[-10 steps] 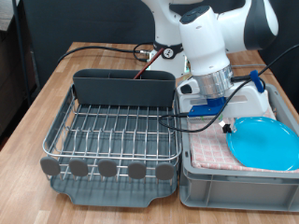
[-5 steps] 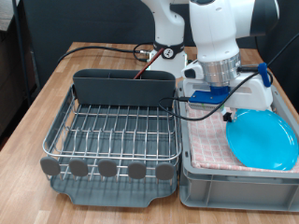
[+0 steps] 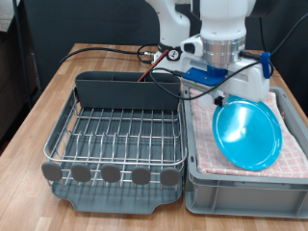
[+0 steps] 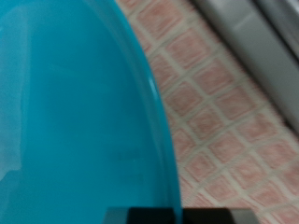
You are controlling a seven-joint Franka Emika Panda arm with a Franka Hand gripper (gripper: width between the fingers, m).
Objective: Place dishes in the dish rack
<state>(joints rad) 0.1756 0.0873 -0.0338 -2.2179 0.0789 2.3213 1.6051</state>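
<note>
The bright-blue plate (image 3: 247, 136) hangs tilted on edge above the pink checked cloth (image 3: 292, 135) in the grey tub (image 3: 245, 190), at the exterior view's right. My gripper (image 3: 223, 97) sits at the plate's upper rim and is shut on it, with the arm directly above. In the wrist view the plate (image 4: 75, 121) fills most of the picture over the pink cloth (image 4: 220, 121). The silver wire dish rack (image 3: 120, 135) on its dark tray, with the dark oblong caddy (image 3: 127, 89) at its back, stands to the left. The mug and wooden spoon are out of view.
The rack and tub stand side by side on a wooden table (image 3: 48, 91). Black cables (image 3: 115, 50) run across the table behind the caddy. The robot's white base (image 3: 173, 24) stands at the back.
The gripper has risen and lifted the blue plate off the pink cloth. The plate has swung from lying flat to standing tilted and moved a little left, towards the rack.
</note>
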